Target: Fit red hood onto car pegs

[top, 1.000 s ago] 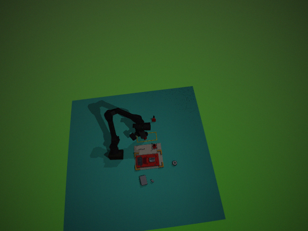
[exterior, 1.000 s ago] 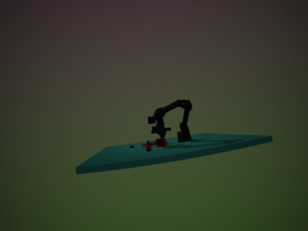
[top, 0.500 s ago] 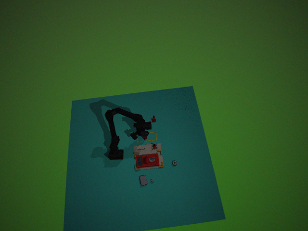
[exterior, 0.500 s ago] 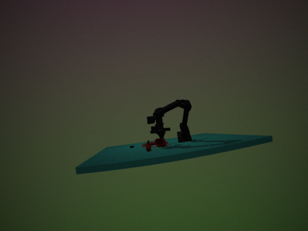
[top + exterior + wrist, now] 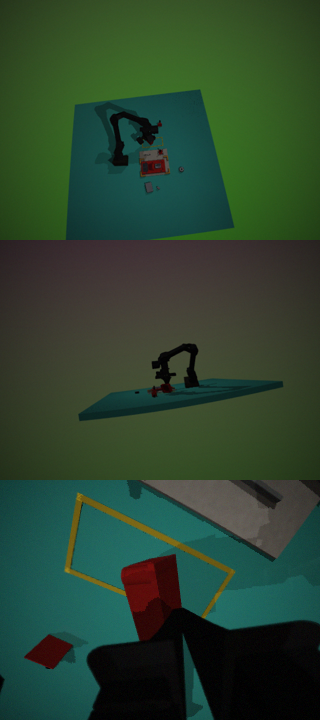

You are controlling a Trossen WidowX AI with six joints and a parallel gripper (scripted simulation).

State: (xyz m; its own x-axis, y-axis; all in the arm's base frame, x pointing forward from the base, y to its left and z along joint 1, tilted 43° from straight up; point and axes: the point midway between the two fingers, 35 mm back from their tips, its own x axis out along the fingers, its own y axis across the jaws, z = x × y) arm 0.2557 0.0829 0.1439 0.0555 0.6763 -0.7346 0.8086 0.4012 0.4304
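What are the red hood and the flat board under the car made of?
The red hood looks like smooth, hard plastic: it's one even color with a rounded edge and no grain. It could be painted metal, though. The board looks dull and greyish, with no shine, maybe plastic or painted wood; I can't tell which.

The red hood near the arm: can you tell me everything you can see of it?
The hood is a plain red, boxy shell, smooth like plastic or painted material, with one rounded edge and a darker, shaded side. It looks tilted, not flat, and is off the car, partly over the yellow outline on the table. The shut end effector hides part of it and seems to touch it; contact isn't certain. Its corner holes can't be made out.
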